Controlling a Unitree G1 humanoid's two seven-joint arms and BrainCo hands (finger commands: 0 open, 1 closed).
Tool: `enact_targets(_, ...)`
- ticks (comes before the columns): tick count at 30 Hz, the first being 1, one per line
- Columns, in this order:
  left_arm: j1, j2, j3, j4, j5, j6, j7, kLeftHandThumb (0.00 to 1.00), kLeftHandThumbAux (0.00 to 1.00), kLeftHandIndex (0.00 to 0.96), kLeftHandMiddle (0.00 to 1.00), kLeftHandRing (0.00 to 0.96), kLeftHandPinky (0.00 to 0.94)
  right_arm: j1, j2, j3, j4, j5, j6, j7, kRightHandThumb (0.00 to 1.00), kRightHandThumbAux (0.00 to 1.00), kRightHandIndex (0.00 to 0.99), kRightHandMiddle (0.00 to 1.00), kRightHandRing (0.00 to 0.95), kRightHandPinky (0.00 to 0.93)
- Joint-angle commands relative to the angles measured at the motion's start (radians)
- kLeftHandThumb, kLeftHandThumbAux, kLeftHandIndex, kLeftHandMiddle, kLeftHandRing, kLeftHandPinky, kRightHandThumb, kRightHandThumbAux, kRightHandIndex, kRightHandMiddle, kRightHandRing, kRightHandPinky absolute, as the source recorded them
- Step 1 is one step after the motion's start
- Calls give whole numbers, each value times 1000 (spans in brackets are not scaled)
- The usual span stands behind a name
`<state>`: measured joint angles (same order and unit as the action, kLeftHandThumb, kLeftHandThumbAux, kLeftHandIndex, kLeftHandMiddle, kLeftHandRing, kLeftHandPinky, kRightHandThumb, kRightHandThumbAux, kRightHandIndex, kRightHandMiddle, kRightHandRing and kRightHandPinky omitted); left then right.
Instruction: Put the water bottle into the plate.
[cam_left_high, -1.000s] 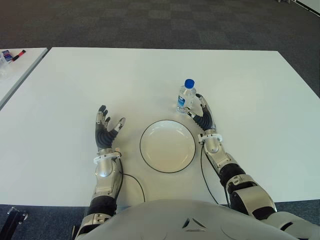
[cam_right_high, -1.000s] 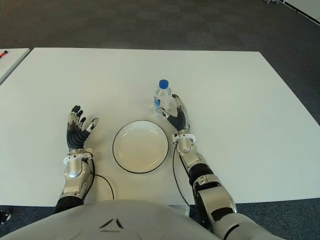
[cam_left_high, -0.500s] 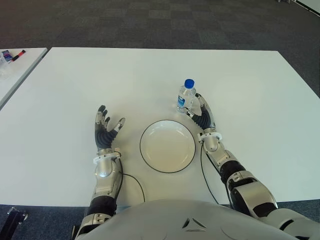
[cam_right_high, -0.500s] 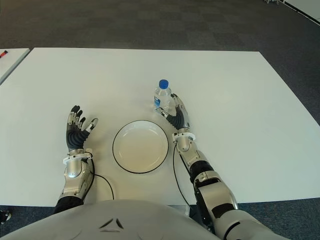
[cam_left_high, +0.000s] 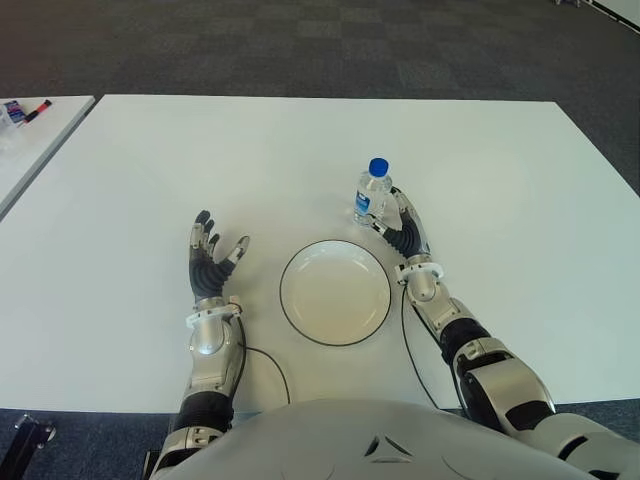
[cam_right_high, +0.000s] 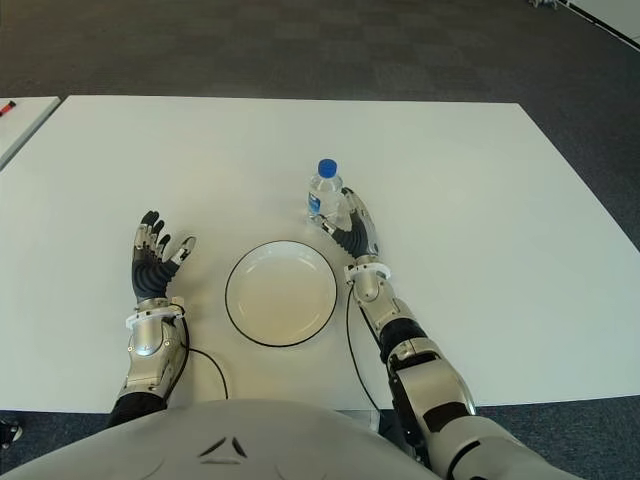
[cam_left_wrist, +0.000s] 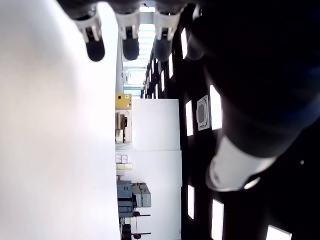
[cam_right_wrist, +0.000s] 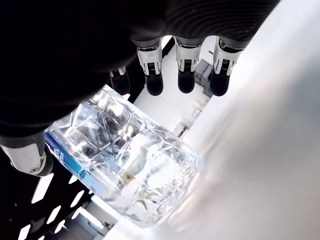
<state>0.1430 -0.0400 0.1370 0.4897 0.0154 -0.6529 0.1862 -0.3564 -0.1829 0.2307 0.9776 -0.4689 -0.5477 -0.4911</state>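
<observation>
Reaching: right hand (cam_left_high: 403, 228) sits against water bottle (cam_left_high: 372, 192), fingers spread, not yet clasping. Bottle upright on bench (cam_left_high: 500, 180), just ahead of palm; plate (cam_left_high: 335, 292) beside wrist. Wrap low, lift level. Left hand (cam_left_high: 210, 256) relaxed, empty, across plate.
</observation>
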Motion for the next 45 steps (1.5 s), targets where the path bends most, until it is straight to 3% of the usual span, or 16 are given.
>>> enact_targets(1, 32, -7, -8, 58, 4, -6, -13, 182, 829, 81, 40, 0, 31, 28, 1, 16, 36, -8, 20, 4, 449, 424, 0, 0, 0, 32)
enact_targets(21, 30, -5, -8, 71, 9, -19, -10, 197, 795, 70, 35, 0, 38, 27, 2, 31, 52, 2, 8, 10, 409, 432, 0, 25, 27, 31)
enact_targets(34, 27, -3, -5, 77, 7, -11, -8, 192, 791, 67, 28, 0, 26, 24, 4, 27, 67, 16, -20, 33, 191, 524, 0, 2, 1, 0)
enact_targets(45, 26, 0, -5, 75, 27, -5, 9, 177, 789, 61, 24, 0, 25, 22, 12, 9, 86, 49, -61, 70, 93, 638, 0, 0, 0, 0)
